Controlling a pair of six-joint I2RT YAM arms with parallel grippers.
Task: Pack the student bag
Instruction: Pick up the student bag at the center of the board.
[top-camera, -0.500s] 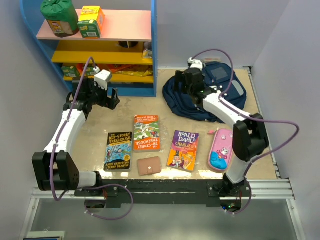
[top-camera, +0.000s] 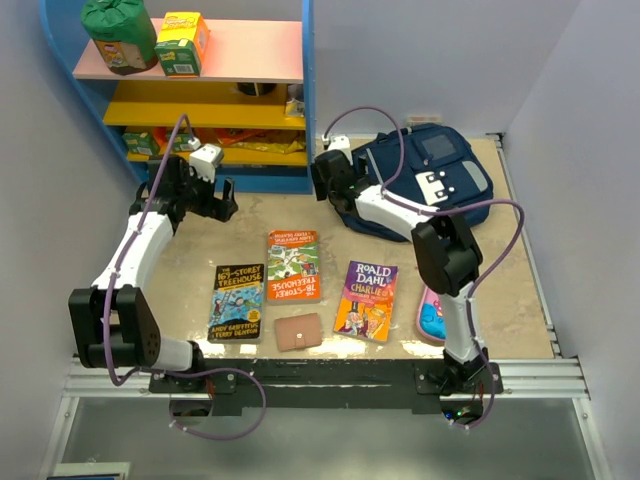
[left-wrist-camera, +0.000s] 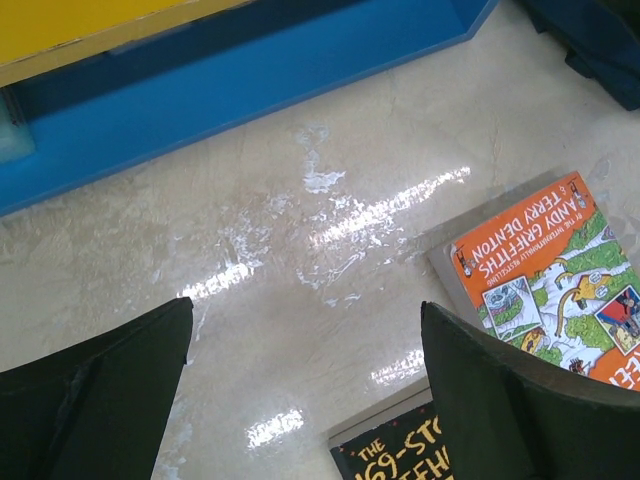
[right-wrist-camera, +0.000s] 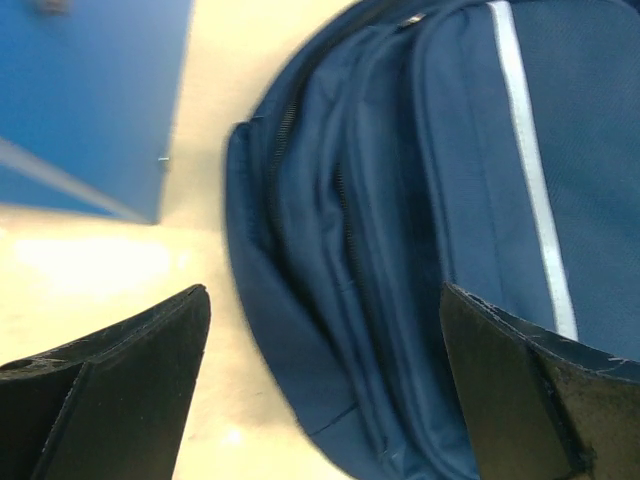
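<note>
Bag: the navy bag (top-camera: 470, 190) lies flat at the far right of the surface (top-camera: 250, 225), just beside the blue shelf (top-camera: 308, 100).
Right end effector: the right end effector (top-camera: 325, 180) is released, jaws wide and empty. It hangs over the bag's left edge, above the folds and zip lines (right-wrist-camera: 345, 240).
Left end effector: the left end effector (top-camera: 222, 200) is released and empty, above bare surface between the shelf base and the orange book (top-camera: 293, 265).
Waiting items: three books, a tan wallet (top-camera: 299, 331) and a pink case (top-camera: 432, 318) lie nearer the arms. None is in the bag.
Risk: the bag looks closed. Pinching loose fabric instead of a zip pull would likely bunch it or drag the bag toward the shelf. The right arm's cable looping above the bag could snag.
Hidden: no zip pull can be made out. The right wrist view is blurred. The right arm covers most of the case. Whether any pocket is open cannot be told.
</note>
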